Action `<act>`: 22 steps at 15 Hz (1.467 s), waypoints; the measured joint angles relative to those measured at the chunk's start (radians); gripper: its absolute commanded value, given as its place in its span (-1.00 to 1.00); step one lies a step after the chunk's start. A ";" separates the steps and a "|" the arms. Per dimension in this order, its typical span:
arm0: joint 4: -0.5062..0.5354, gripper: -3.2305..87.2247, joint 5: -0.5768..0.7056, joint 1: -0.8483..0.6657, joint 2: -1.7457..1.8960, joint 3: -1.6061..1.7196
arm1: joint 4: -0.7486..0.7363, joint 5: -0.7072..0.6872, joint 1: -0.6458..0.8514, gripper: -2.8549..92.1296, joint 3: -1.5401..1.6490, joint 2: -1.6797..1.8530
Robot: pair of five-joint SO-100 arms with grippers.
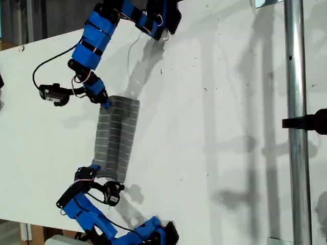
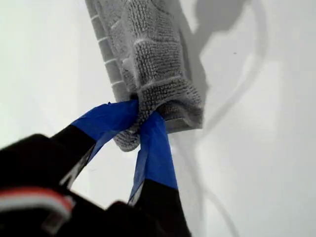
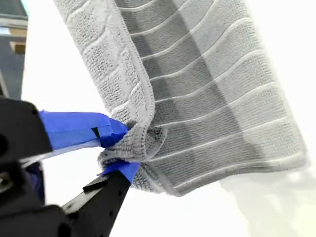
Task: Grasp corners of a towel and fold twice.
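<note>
- The towel [image 1: 117,135] lies as a narrow strip on the worktop [image 1: 214,153], toward 9 o'clock of centre in the exterior view.
- My first claw [image 2: 140,123] is pinched tight on one bunched corner.
- My second claw [image 3: 123,148] is clamped on another.
- One fold looks done; the next move likely calls for carrying one long edge over the other.

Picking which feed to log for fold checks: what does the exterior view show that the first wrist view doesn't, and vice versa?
Exterior only: the whole towel as a narrow folded strip on the white table, both blue arms at its two ends, and a metal pole at that view's right.

First wrist only: my first hand up close, blue-taped fingers pinching a bunched corner, the towel's layered edges visible.

Both: the grey striped towel and the white table.
</note>
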 measured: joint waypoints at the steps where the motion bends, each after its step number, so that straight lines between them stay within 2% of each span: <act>1: 0.000 -1.00 -0.031 0.015 -0.008 0.051 | -0.031 0.035 -0.048 -0.95 0.048 -0.009; 5: 0.014 -0.98 -0.112 0.048 -0.103 0.107 | -0.133 0.124 -0.126 -0.95 0.097 -0.164; 6: 0.021 -0.69 -0.124 0.048 -0.121 0.110 | -0.149 0.132 -0.121 -0.95 0.097 -0.196; 7: 0.035 -0.37 -0.140 0.049 -0.124 0.110 | -0.152 0.138 -0.120 -0.79 0.097 -0.219; 8: 0.061 -0.28 -0.163 0.049 -0.121 0.110 | -0.143 0.152 -0.121 -0.47 0.097 -0.225; 9: 0.098 -0.14 -0.173 0.046 -0.107 0.118 | -0.115 0.172 -0.118 -0.30 0.097 -0.225; 11: 0.193 -0.18 -0.209 0.046 0.052 0.137 | 0.014 0.195 -0.104 -0.23 0.097 -0.170; 13: 0.256 -0.28 -0.238 0.054 0.270 0.183 | 0.112 0.232 -0.063 -0.12 0.147 0.035; 15: 0.247 -0.35 -0.284 0.071 0.489 0.324 | 0.095 0.296 0.014 -0.07 0.347 0.210; 18: 0.164 -0.40 -0.319 0.173 0.796 0.560 | -0.091 0.403 0.061 -0.03 0.664 0.296; 22: 0.155 -0.42 -0.414 0.314 0.996 0.732 | -0.397 0.520 0.049 -0.03 0.681 0.081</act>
